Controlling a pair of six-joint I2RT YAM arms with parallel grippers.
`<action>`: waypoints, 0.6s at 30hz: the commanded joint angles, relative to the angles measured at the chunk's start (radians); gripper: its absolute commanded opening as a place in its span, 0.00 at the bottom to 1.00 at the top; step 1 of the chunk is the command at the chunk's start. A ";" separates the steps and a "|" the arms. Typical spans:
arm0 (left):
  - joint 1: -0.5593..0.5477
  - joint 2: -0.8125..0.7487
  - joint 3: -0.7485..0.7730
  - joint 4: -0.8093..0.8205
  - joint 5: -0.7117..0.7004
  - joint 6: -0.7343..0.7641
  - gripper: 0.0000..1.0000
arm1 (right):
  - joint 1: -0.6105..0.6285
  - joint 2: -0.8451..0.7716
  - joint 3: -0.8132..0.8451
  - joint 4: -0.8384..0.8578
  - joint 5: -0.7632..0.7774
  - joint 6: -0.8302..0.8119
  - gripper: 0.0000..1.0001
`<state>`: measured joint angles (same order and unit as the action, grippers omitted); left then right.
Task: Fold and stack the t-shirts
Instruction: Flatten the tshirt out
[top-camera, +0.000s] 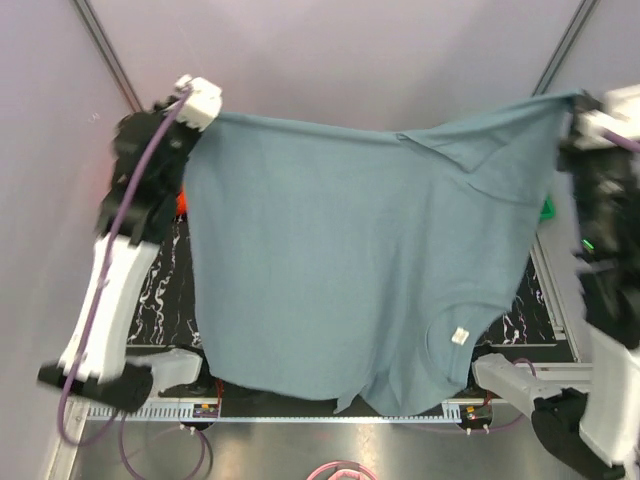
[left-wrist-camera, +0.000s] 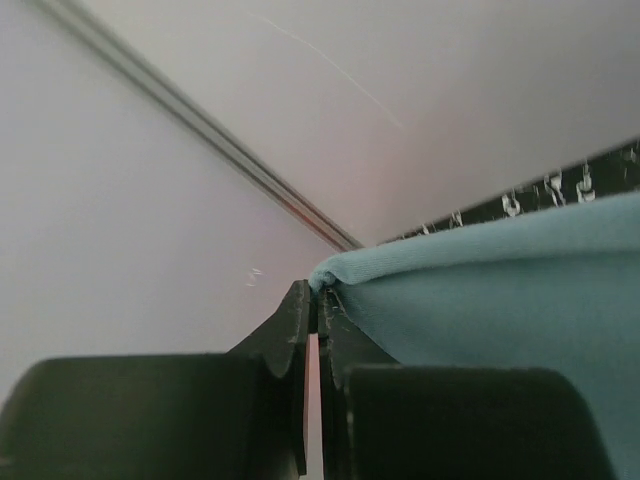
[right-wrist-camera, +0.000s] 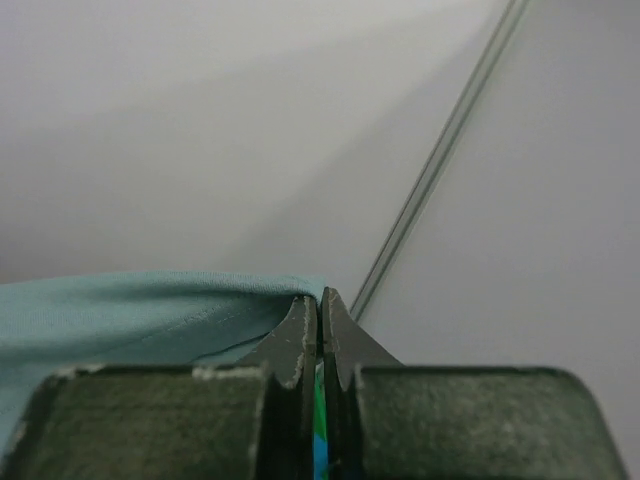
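Grey-blue cotton, the big t-shirt (top-camera: 340, 250) hangs spread like a sheet between the two arms, over the black marbled desk (top-camera: 165, 285). At ten o'clock the left jaws are pinched tight on one corner of what looks like the hem. At two o'clock the right jaws are clamped just as hard on a sleeve end. The held edge, its long axis, runs nine to three, sagging slightly mid-span. The body drops toward six, collar and white label (top-camera: 459, 336) at the lower right. The right arm is nearer. Laying it flat, I reckon, needs both lowering together.
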<state>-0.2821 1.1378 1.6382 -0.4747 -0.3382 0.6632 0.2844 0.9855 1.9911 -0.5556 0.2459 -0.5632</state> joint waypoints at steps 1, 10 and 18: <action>0.023 0.187 -0.003 0.045 -0.055 0.035 0.00 | 0.006 0.076 -0.192 0.238 0.050 -0.144 0.00; 0.090 0.568 0.101 0.007 0.016 -0.063 0.00 | -0.180 0.370 -0.414 0.090 -0.239 0.327 0.00; 0.195 0.893 0.342 -0.136 0.099 -0.188 0.00 | -0.341 0.772 -0.327 0.052 -0.362 0.517 0.00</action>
<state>-0.1310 1.9591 1.8656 -0.5941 -0.2687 0.5400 0.0208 1.6550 1.5764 -0.5045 -0.0551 -0.1669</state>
